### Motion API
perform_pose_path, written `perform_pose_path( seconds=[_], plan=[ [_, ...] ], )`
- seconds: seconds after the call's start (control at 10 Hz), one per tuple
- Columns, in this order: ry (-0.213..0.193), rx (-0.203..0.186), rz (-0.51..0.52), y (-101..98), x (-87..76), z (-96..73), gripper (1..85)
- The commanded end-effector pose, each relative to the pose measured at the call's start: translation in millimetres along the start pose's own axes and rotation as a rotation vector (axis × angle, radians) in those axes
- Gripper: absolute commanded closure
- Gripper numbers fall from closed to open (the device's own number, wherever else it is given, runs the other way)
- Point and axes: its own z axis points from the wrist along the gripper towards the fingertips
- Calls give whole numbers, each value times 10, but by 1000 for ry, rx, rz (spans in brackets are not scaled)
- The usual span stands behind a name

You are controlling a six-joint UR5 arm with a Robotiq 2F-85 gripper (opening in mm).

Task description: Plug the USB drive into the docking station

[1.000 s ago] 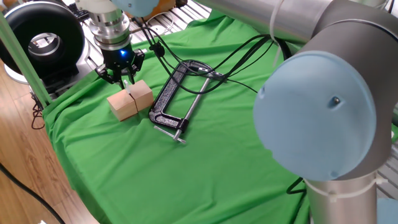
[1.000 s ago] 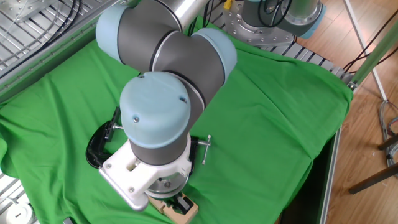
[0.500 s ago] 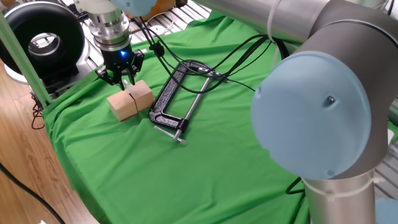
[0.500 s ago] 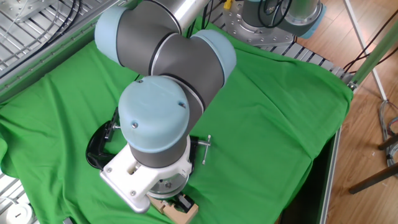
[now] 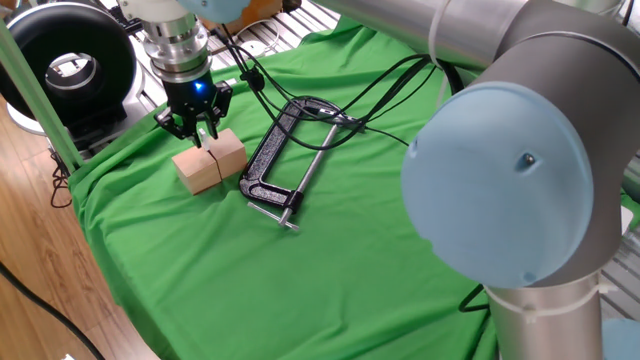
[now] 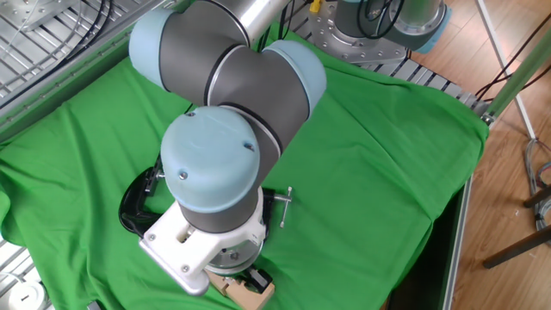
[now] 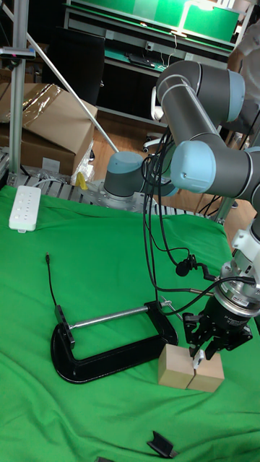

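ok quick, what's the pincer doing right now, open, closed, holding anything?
Pincer: shut on the USB drive, a small whitish stick between its fingertips, just above the gap between the wooden blocks.

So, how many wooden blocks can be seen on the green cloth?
2. They stand side by side, touching: the left block next to the C-clamp, the right block beside it. The gripper is at the seam between them. More may be hidden behind the arm.
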Motion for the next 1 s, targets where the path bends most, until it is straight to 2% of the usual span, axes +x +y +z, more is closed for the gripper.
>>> perform_pose_path(
  seconds=[0.0,0.2,0.3,0.7,0.9],
  plan=[
    [-9,-2,-4,-5,-28,-11,520],
    [-11,-9,12,5,-35,0,530],
    [0,-39,35,57,-13,42,530],
    [-25,-28,40,-34,-78,159,530],
    [-18,-40,51,7,-57,176,533]
  ],
)
